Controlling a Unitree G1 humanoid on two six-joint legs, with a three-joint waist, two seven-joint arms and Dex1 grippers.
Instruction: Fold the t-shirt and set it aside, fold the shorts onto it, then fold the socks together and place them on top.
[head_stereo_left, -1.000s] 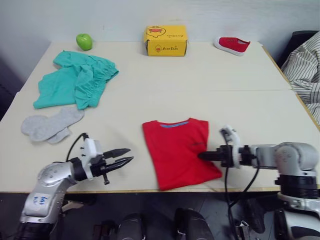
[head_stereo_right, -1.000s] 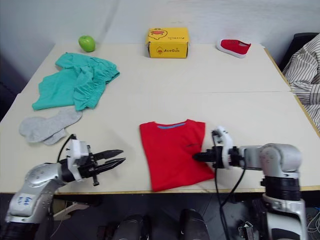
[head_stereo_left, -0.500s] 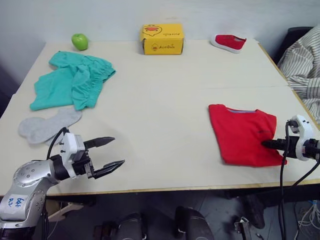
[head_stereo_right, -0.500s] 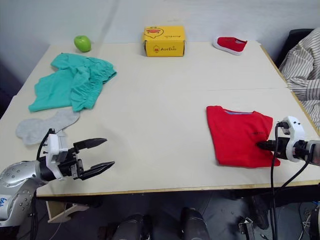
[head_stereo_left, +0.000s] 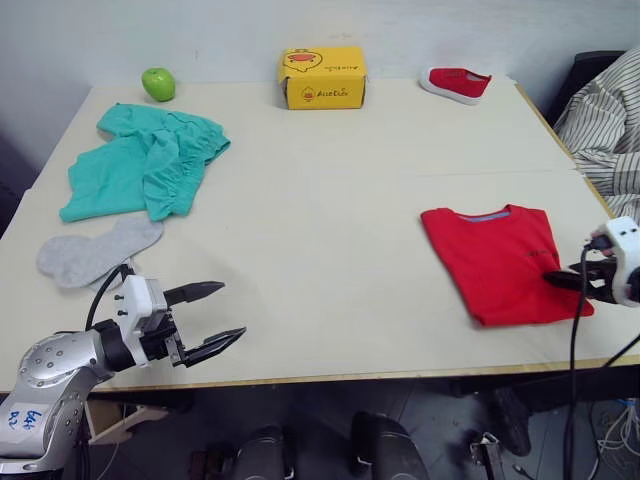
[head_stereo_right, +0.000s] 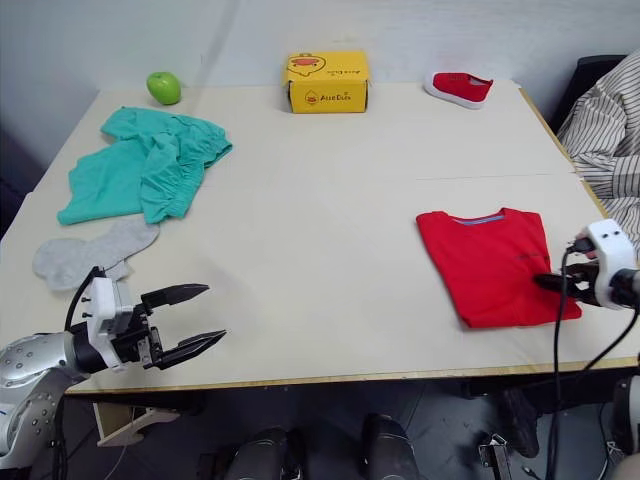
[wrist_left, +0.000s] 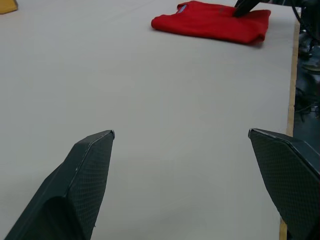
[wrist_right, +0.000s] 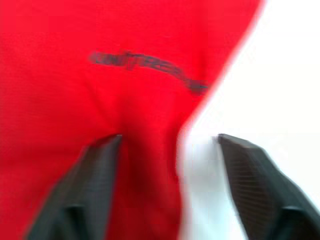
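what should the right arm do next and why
Probably draw the right pincer back off the t-shirt. The shirt lies folded near the table's right edge and the fingers look open at its side, so setting aside seems done; the shorts still lie unfolded far left.

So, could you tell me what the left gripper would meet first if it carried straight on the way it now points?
The left gripper, open, points across bare table. Its wrist view shows the folded red t-shirt far ahead, slightly off-centre, so it would probably meet that first, though depth is unclear.

Illegible print on yellow box and t-shirt.
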